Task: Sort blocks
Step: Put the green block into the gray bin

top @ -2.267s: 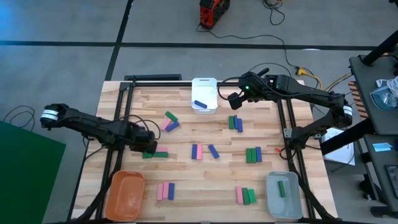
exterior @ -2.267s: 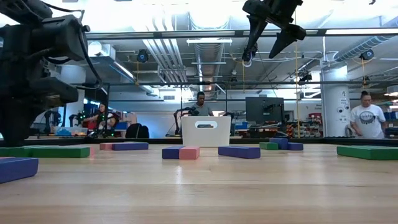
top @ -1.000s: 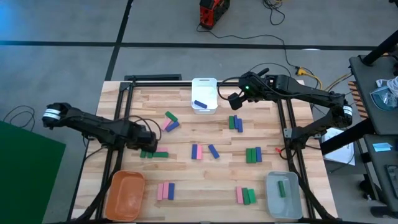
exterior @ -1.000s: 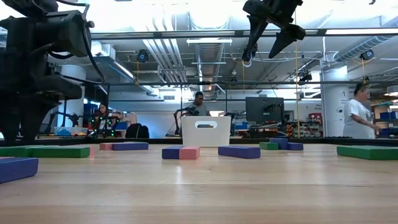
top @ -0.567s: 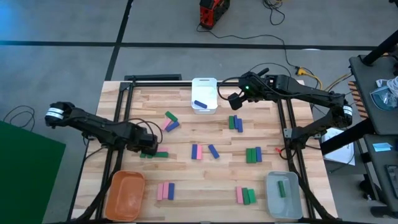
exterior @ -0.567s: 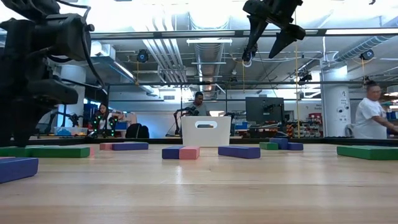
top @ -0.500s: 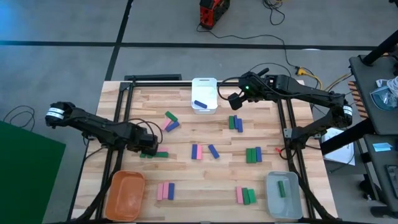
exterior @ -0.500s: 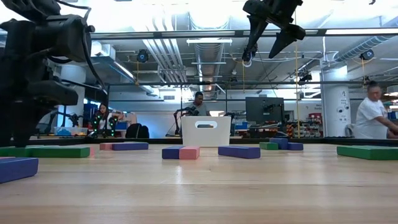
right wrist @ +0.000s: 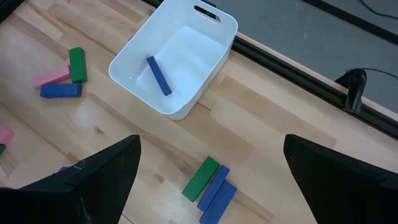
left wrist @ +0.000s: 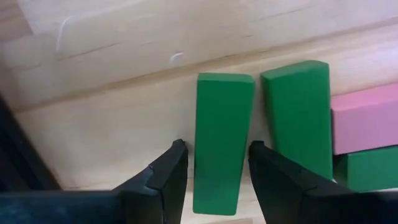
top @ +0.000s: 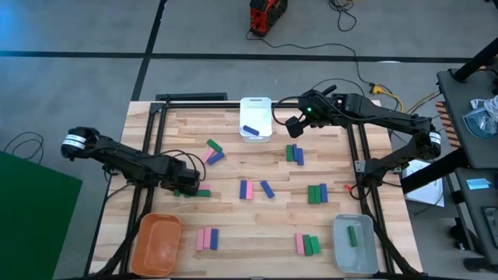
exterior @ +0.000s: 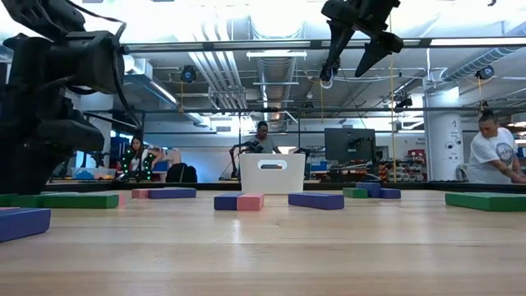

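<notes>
At the left of the high view, the left pincer [left wrist: 214,177] sits low on the counter [top: 334,159], fingers parted around a green block [left wrist: 219,146], not yet closed. The right pincer [top: 293,124] hangs wide open, holding nothing, beside the white bin [top: 255,118] at upper centre.

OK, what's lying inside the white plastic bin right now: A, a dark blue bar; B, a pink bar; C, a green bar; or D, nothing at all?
A: the right wrist view shows a single dark blue rectangular bar lying on the floor of the white plastic bin, and the high view shows the same.
</notes>
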